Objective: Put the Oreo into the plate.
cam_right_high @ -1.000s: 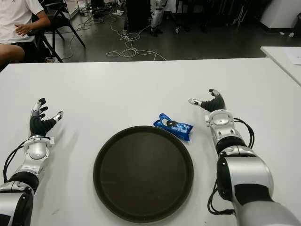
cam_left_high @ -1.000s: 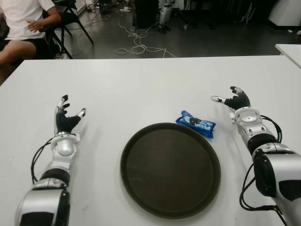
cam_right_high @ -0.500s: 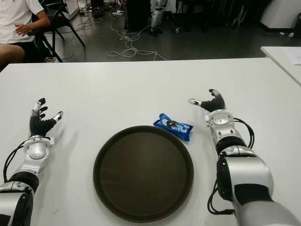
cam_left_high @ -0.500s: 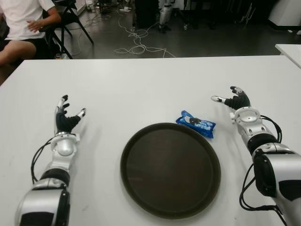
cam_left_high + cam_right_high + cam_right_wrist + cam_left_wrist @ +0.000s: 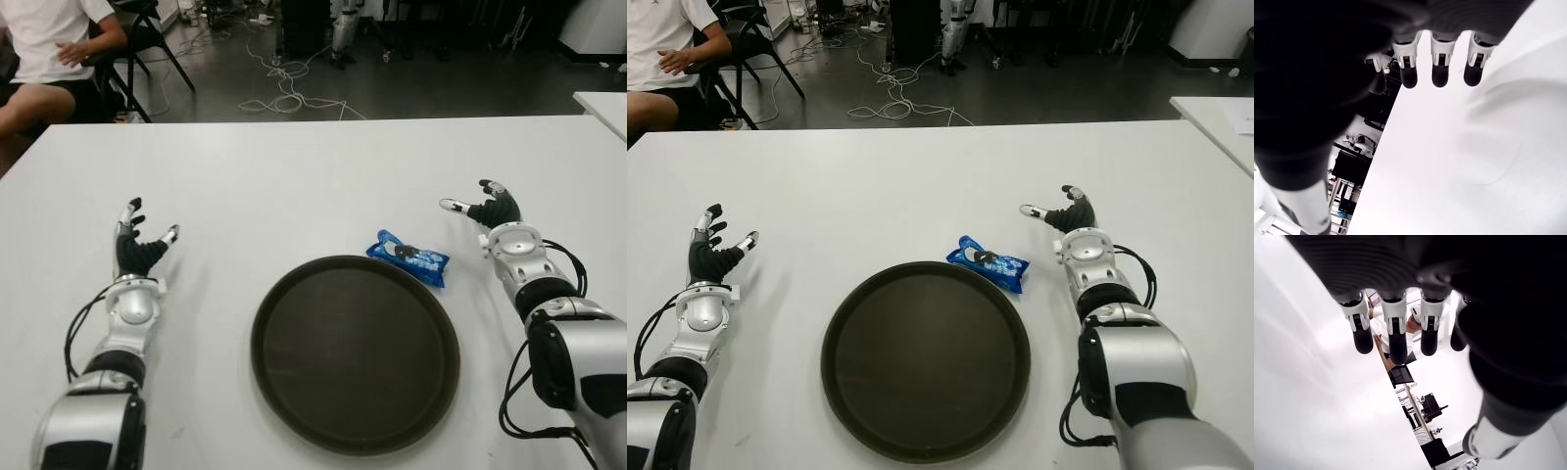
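The blue Oreo packet, its writing too small to read, lies just left of the empty, spread right hand, touching the plate; the left hand is also spread.

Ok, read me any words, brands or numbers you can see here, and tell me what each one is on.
No text can be read in these views.
Blue packet: white and dark print shows on the wrapper, too small to read.
Plate: plain, no marking.
Table: bare, no label.
Left hand and right hand: no legible marking.
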### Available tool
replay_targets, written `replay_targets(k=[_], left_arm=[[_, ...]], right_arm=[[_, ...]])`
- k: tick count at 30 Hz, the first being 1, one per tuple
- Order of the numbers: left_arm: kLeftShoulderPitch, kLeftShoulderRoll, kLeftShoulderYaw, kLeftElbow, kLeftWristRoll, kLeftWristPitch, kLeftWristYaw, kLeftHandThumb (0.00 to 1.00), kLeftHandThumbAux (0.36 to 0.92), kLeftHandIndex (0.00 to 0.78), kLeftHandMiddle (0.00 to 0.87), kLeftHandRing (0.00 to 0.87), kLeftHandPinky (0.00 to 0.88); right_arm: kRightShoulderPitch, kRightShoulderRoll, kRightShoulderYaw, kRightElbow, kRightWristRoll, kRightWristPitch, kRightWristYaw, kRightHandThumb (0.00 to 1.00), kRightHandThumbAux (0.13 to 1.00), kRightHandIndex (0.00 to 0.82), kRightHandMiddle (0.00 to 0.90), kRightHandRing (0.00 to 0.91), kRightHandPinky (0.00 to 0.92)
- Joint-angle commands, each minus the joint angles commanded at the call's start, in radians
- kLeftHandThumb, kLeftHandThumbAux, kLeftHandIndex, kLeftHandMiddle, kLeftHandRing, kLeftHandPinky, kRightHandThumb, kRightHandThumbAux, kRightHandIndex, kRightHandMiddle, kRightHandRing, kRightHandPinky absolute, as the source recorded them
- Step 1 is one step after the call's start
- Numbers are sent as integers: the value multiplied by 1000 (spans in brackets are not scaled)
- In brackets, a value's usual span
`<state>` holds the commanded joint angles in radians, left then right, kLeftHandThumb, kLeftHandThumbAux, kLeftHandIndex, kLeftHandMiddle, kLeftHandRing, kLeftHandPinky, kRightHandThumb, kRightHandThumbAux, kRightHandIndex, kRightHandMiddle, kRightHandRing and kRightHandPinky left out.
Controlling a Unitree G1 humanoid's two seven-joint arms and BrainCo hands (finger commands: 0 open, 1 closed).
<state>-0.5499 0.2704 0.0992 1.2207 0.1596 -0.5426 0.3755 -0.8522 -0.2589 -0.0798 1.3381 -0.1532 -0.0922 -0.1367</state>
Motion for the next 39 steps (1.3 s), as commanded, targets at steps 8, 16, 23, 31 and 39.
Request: replay_targets(k=[8,16,23,31,39], left_arm=[[0,1,-3,-1,4,-4,1,1,785,81,123,111,102],[1,2,-6,-3,7,1,3,0,785,69,113,100,95],[2,0,-8,-7,9,-1,8,0,793,72,121,108,103],[1,0,-9,-8,9,-1,8,0,792,74,120,109,103],[0,1,-9,-6,9,-2,7,0,806,83,130,116,103]], right_arm=[[0,1,8,0,-10,0,-25,0,750,107,66,53,46],[4,1,9,-2,-6,-14,-37,0,739,87,63,59,58],[8,0,8,-1,-6,-32,-51,0,722,93,71,61,46],[11,0,12,0,-9,-53,-59,0,715,92,71,63,52],[14,-4,35,0,-28,-64,-64,0,690,93,71,63,49]])
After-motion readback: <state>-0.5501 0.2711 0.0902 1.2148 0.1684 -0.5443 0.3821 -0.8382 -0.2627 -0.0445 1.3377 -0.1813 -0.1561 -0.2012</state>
